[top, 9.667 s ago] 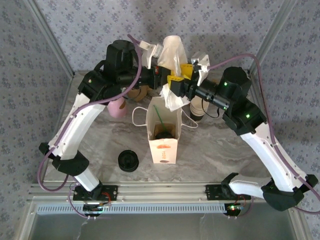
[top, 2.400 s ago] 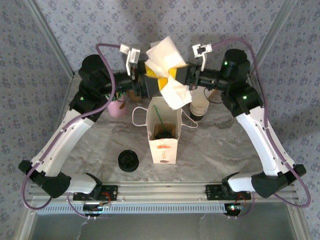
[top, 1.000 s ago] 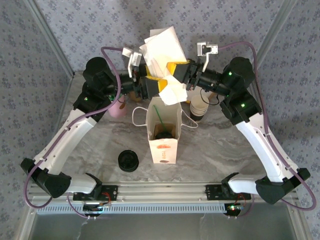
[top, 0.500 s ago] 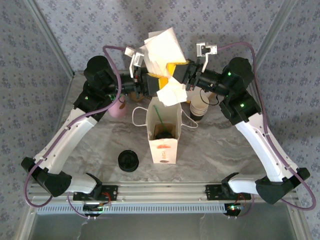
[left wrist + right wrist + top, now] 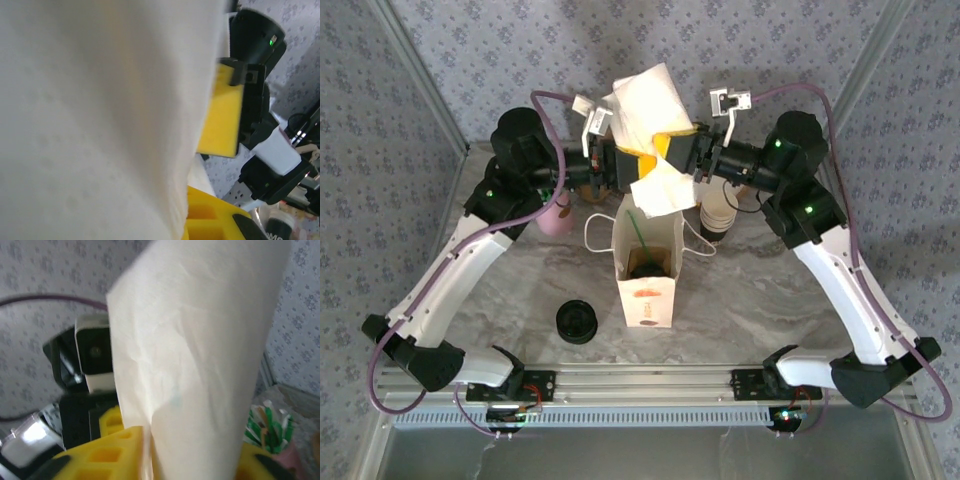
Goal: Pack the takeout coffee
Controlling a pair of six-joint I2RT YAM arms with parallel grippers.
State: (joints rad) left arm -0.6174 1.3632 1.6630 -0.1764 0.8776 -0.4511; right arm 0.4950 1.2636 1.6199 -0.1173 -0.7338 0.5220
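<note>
A bunch of white paper napkins (image 5: 645, 95) hangs in the air above the open white paper bag (image 5: 646, 290). My left gripper (image 5: 623, 160) is shut on the napkins from the left; its yellow finger (image 5: 212, 220) shows below the sheet (image 5: 100, 120). My right gripper (image 5: 675, 150) faces it from the right. Its yellow fingers (image 5: 105, 455) stand apart, with the napkin (image 5: 200, 355) loose between them. Down in the bag sits the takeout coffee (image 5: 650, 266), showing as a dark round lid with a green stick.
A stack of cream cups (image 5: 718, 220) stands right of the bag, under the right arm. A pink cup of stirrers (image 5: 556, 214) is on the left. A low pile of black lids (image 5: 577, 321) lies front left. Patterned walls close in the back and sides.
My left gripper has closed on the napkins. My right gripper's jaws have narrowed around them. The bunch shifted slightly; both arms stay nearly in place.
</note>
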